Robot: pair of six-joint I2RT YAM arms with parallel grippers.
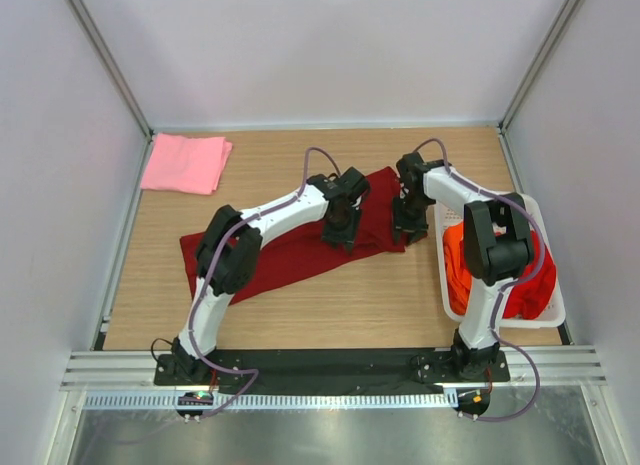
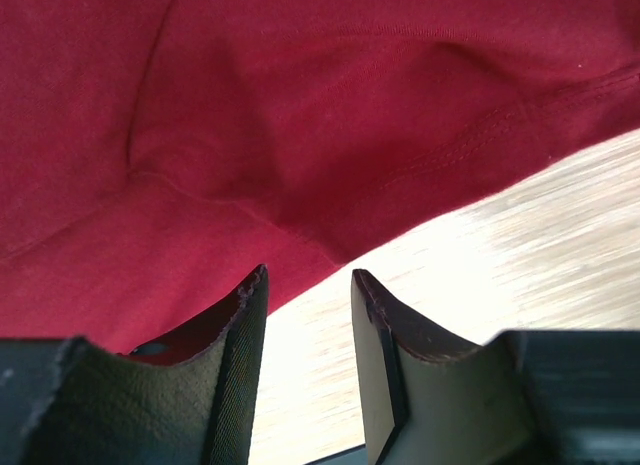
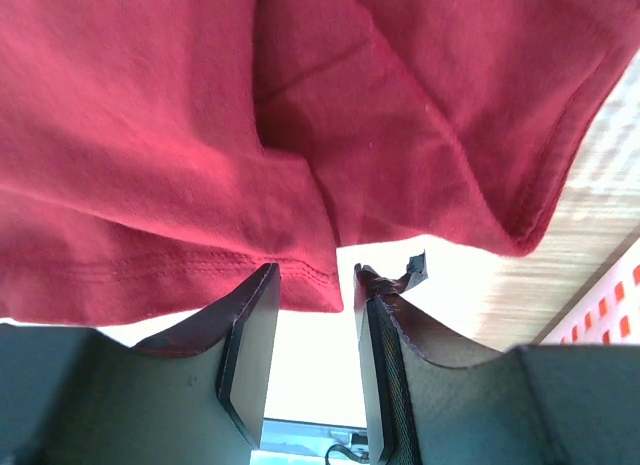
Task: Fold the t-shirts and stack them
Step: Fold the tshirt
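A maroon t-shirt lies spread flat across the middle of the table, running from near left to far right. My left gripper hangs low over its near edge. In the left wrist view the left gripper is open, with bare wood between the fingers and the shirt's hem just beyond the tips. My right gripper is at the shirt's right end. In its own view the right gripper is open too, with a corner of the maroon cloth at the fingertips. A folded pink t-shirt lies at the far left.
A white slotted basket stands at the right edge and holds an orange t-shirt and a bright red t-shirt. The basket's wall shows close to the right gripper. White walls enclose the table on three sides.
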